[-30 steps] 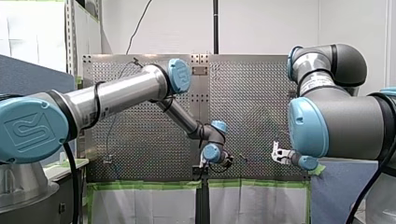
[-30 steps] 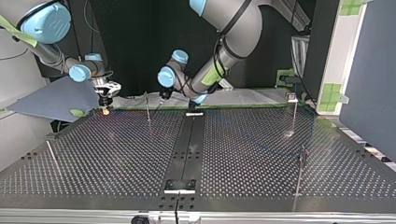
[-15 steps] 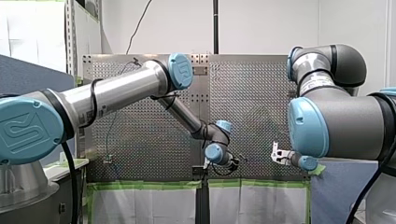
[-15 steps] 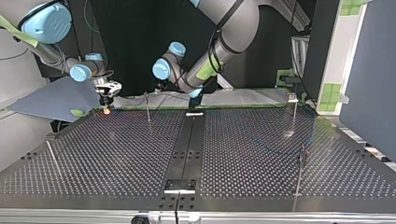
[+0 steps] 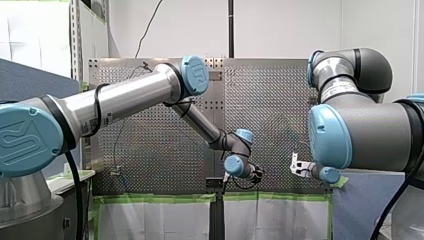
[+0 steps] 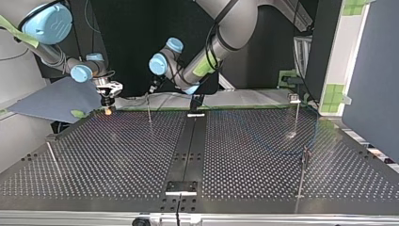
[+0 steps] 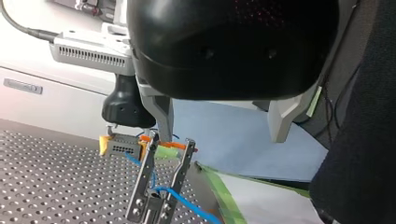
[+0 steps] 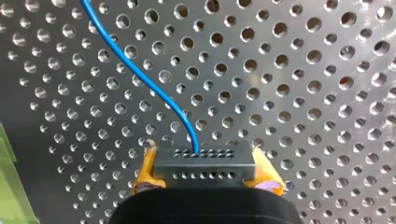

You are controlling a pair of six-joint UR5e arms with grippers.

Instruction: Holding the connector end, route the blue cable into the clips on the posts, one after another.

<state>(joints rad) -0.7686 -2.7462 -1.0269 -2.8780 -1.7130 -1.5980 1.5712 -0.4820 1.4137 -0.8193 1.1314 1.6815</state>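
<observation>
our right end effector (image 8: 205, 175) is clamped on the connector (image 8: 205, 161) just above the table (image 8: 303, 95); left end effector (image 7: 222, 136) hangs open, empty. blue cable (image 8: 192, 135) trails from the connector: thin, light, floppy, we reckon, so hold the rigid connector, never the wire itself.
</observation>
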